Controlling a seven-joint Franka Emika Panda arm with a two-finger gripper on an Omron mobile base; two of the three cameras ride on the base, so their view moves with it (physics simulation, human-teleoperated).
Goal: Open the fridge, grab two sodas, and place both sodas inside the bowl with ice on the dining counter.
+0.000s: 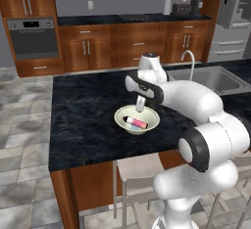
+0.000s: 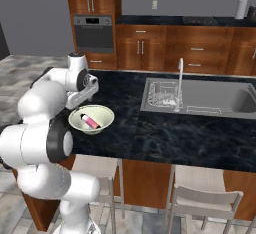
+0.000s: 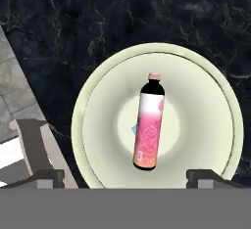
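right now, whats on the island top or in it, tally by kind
bowl: 1
soda bottle, lying in the bowl: 1
sink: 1
faucet: 1
wire rack, in the sink: 1
ice, in the bowl: at least 1
total: at least 6

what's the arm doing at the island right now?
The gripper hangs open directly over the cream bowl on the dining counter, holding nothing. One slim pink soda bottle lies on its side in the bowl. By the look of it that's one soda delivered; no second one is in the bowl.
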